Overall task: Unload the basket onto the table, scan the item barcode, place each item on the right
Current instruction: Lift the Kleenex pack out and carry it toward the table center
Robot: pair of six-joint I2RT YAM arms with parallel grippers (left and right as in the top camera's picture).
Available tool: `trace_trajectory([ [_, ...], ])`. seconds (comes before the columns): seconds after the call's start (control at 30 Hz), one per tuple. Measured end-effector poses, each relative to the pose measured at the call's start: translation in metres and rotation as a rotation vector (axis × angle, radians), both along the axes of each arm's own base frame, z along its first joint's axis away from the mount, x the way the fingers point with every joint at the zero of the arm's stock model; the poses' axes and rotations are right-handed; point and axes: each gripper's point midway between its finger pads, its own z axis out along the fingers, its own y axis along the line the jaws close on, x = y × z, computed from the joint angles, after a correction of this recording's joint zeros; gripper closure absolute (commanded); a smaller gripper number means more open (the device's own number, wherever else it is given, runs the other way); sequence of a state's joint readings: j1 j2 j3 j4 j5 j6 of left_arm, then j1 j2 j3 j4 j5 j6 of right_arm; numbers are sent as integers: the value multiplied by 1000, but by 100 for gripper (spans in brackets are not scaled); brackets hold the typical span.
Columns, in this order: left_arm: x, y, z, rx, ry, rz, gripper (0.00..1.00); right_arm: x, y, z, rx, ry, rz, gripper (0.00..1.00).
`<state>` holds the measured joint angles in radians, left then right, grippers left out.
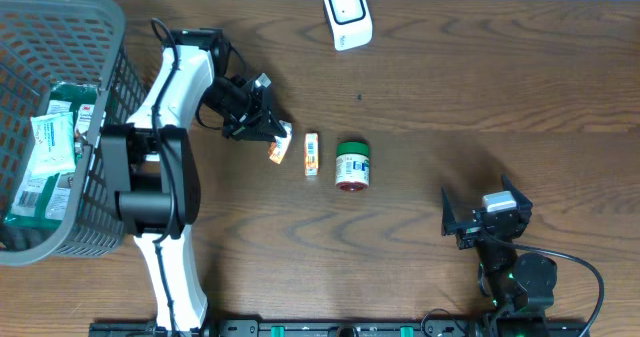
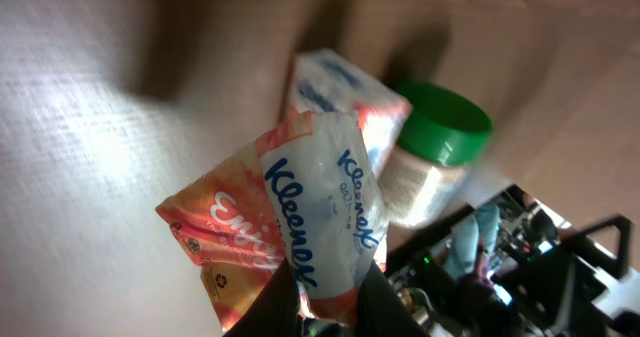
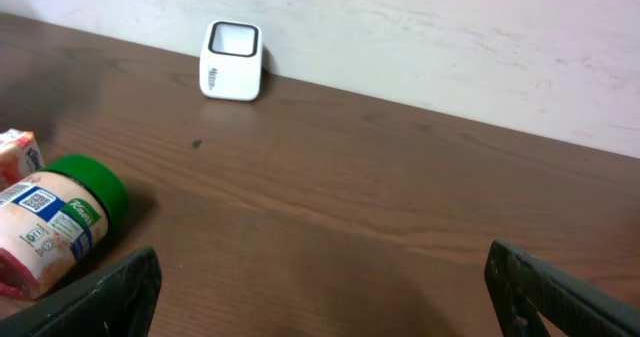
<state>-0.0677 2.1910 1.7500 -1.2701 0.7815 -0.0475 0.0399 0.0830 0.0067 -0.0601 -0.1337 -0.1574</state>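
Observation:
My left gripper [image 1: 268, 129] is shut on an orange-and-white Kleenex tissue pack [image 1: 280, 147], holding it just above the table's left middle. In the left wrist view the pack [image 2: 300, 212] fills the centre, pinched at its lower end between the dark fingers [image 2: 275, 312]. The white barcode scanner [image 1: 347, 15] stands at the far edge, well beyond the pack, and shows in the right wrist view too [image 3: 232, 60]. My right gripper [image 1: 478, 207] rests open near the front right, nothing between its fingers [image 3: 105, 292].
A small orange-white box [image 1: 312, 155] and a green-lidded jar [image 1: 353, 165] lie just right of the held pack; both show in the left wrist view, box [image 2: 340, 92] and jar [image 2: 440, 157]. A grey basket [image 1: 105, 87] holding packets stands at the left.

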Motion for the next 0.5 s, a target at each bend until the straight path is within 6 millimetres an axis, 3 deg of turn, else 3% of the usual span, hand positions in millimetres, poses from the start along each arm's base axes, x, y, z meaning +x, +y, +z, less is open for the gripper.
trace_trajectory([
  [0.23, 10, 13, -31, 113, -6, 32, 91, 0, 0, 0, 0, 0, 0, 1],
  [0.27, 11, 14, -32, 118, -6, 37, 87, 0, 0, 0, 0, 0, 0, 1],
  [0.3, 13, 14, -33, 126, -8, 44, 73, 0, 0, 0, 0, 0, 0, 1],
  [0.4, 16, 16, -35, 142, -19, 50, 57, 0, 0, 0, 0, 0, 0, 1],
  [0.5, 16, 21, -38, 174, -17, 54, 50, 0, 0, 0, 0, 0, 0, 1],
])
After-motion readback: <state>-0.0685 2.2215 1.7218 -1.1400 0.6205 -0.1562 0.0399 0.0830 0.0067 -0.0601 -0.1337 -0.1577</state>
